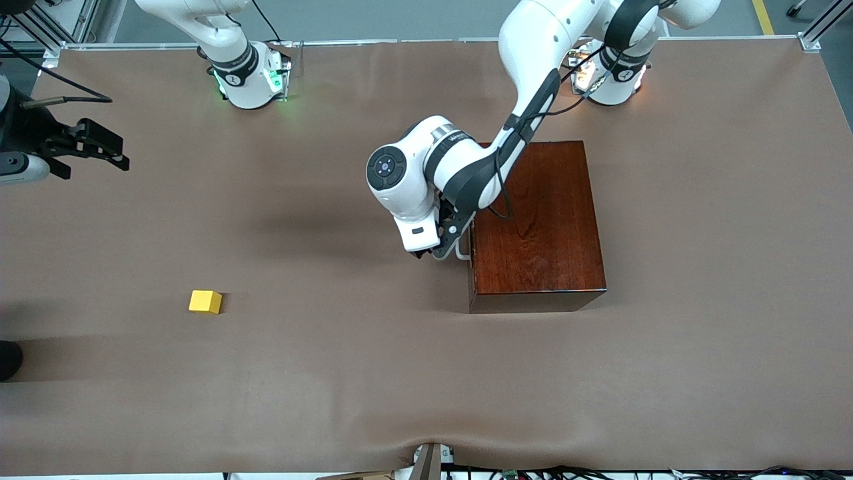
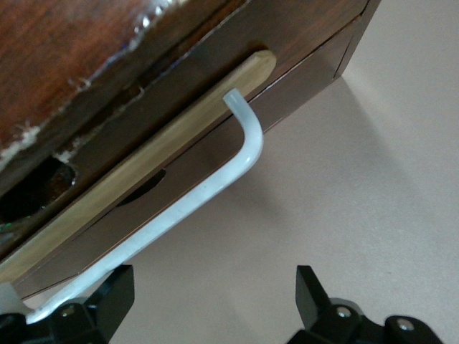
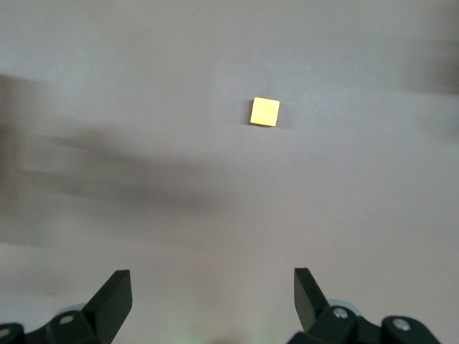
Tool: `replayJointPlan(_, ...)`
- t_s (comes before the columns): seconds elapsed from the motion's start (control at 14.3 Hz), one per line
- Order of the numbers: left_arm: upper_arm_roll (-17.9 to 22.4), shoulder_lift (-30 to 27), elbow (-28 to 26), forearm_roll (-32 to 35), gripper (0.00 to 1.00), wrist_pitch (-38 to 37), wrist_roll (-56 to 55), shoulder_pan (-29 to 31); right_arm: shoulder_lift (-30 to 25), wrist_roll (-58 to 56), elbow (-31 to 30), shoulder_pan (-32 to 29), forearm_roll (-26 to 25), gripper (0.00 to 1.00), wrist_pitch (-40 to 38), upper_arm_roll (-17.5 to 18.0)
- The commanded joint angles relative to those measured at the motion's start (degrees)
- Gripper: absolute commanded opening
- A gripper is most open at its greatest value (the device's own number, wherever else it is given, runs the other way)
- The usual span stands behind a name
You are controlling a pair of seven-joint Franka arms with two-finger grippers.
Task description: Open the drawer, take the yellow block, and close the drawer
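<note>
Yellow cube block [image 1: 204, 301]: one, on the brown table [image 1: 700, 220], well apart from both grippers.
Right gripper [image 1: 100, 150]: fingers apart, empty, over the table's right-arm end.
Left gripper [image 1: 448, 248]: fingers apart, beside the white U-shaped bar handle [image 2: 215, 183].
Reddish-brown wooden drawer [image 2: 201, 190]: one, barely ajar.

White arms [image 1: 460, 167] with black joint bands, cables, black tools.

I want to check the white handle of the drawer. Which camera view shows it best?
The left wrist view: the handle fills it, one end by a finger of the open left claw. The front view shows only a bit under the arm. The right wrist view shows none.
</note>
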Motion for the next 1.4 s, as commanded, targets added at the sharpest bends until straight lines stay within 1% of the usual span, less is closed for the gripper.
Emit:
replayJointPlan(0.0, -0.4, -3.5, -0.2, 1.0, 1.0, -0.3, -0.1, 0.3, -0.3, -0.1, 0.6, -0.1, -0.7, 1.0, -0.8, 0.0)
replayJointPlan(0.21, -0.7, -8.7, -0.3, 0.4, 1.0, 0.2, 0.4, 0.7, -0.3, -0.2, 0.8, -0.1, -0.8, 1.0, -0.8, -0.1)
replayJointPlan(0.35, -0.3, -12.4, -0.4, -0.3, 1.0, 0.2, 1.8, 3.2, -0.3, -0.6, 0.8, -0.5, -0.8, 1.0, -0.9, -0.3)
replayJointPlan(0.49, 0.0, -15.9, -1.0, -0.2, 1.0, -0.8, 9.6, 6.2, -0.3, -0.6, 0.8, -1.8, -0.8, 1.0, -0.8, -0.3)
replayJointPlan(0.63, -0.2, -18.3, -1.0, -0.1, 1.0, -4.4, 15.8, 10.5, -0.3, -0.7, 0.7, -3.0, -0.8, 1.0, -0.8, -0.3)
replayJointPlan(0.77, -0.2, -20.4, -1.0, -0.3, 1.0, -7.3, 23.3, 14.6, -0.3, -0.5, 0.7, -2.9, -0.8, 1.0, -0.9, -0.1)
replayJointPlan(0.98, -0.2, -21.2, -0.9, -0.4, 1.0, -10.1, 36.6, 19.9, -0.3, -0.1, 0.7, -2.7, -0.7, 1.0, -0.8, 0.0)
replayJointPlan(1.19, -0.2, -22.5, -1.0, -0.4, 1.0, -12.3, 43.7, 23.4, -0.3, 0.0, 0.7, -2.5, -0.8, 1.0, -0.9, 0.1)
replayJointPlan(1.33, -0.2, -24.0, -1.1, -0.4, 1.0, -15.2, 48.6, 25.4, -0.3, 0.0, 0.7, -2.6, -0.7, 1.0, -0.9, 0.1)
